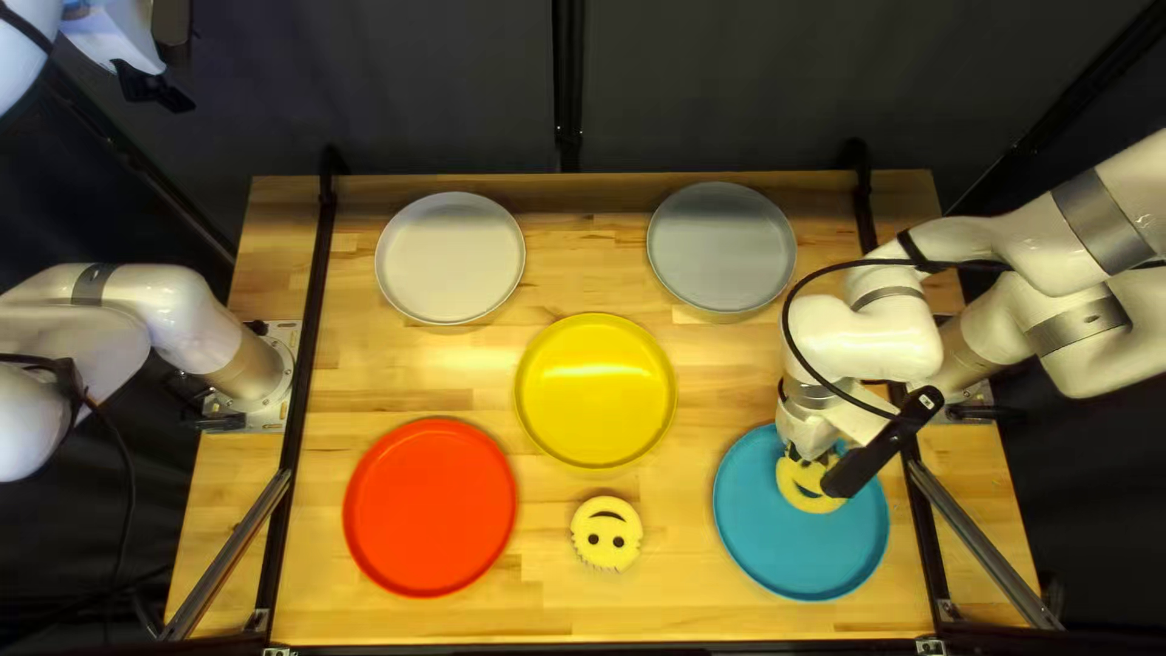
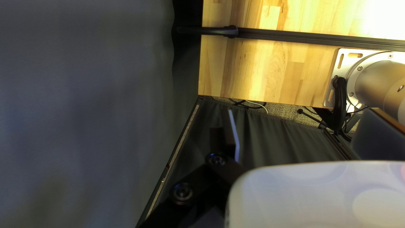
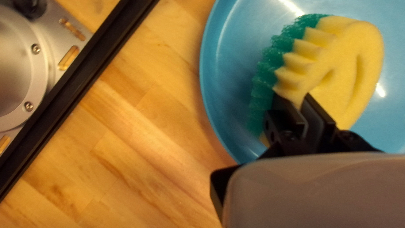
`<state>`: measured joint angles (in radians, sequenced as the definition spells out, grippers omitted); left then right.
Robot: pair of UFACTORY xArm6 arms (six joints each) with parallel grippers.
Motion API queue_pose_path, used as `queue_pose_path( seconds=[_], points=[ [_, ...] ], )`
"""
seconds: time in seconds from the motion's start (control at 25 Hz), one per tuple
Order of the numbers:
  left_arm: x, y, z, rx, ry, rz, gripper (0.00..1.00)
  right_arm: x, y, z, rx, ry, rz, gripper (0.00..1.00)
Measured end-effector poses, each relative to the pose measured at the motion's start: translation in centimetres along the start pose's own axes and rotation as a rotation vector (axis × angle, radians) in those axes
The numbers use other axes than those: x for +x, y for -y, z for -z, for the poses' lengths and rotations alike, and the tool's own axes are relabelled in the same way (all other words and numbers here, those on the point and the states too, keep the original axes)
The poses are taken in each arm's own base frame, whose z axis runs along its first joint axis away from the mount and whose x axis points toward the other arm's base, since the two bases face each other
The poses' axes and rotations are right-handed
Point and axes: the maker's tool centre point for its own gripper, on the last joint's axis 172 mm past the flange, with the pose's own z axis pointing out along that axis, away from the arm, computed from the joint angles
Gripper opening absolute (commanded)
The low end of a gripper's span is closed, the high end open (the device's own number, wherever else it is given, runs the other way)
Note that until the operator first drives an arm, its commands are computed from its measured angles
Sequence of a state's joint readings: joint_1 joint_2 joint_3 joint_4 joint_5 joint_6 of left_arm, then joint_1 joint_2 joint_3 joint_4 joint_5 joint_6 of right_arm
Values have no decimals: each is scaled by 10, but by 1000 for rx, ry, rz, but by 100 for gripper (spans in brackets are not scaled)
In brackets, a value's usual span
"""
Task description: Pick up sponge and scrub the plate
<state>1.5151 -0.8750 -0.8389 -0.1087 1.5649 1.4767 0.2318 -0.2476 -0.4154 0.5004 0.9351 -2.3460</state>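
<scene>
Scrubbing seems the step in hand: the right tool point(image 3: 297, 99), nearly closed, pinches the sponge point(image 3: 352, 69) over the blue plate point(image 3: 219, 105) beneath it; next come light, sweeping strokes.

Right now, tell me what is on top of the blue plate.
A yellow-and-green sponge is on or just over the blue plate, held by my right gripper, jaws shut. The plate's surface beneath the sponge and gripper is covered; I can't see it.
</scene>
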Motion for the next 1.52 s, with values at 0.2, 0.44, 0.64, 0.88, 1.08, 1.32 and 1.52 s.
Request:
queue_pose_path(
  seconds=[0.2, 0.44, 0.64, 0.88, 1.08, 1.32, 1.52],
  points=[
    [0, 0, 0, 0, 0, 0, 100, -9, -5, 4, -14, 0, -8, 0],
    [0, 0, 0, 0, 0, 0, 100, -4, -20, 1, -9, 10, 1, 0],
    [0, 0, 0, 0, 0, 0, 100, 5, -45, -2, -2, 26, 15, 0],
    [0, 0, 0, 0, 0, 0, 100, 23, -74, -12, 16, 45, 47, 0],
    [0, 0, 0, 0, 0, 0, 100, 43, -92, -24, 34, 58, 72, 0],
    [0, 0, 0, 0, 0, 0, 100, 54, -93, -29, 47, 66, 80, 0],
    [0, 0, 0, 0, 0, 0, 100, 36, -82, -25, 46, 62, 67, 0]
  ],
)
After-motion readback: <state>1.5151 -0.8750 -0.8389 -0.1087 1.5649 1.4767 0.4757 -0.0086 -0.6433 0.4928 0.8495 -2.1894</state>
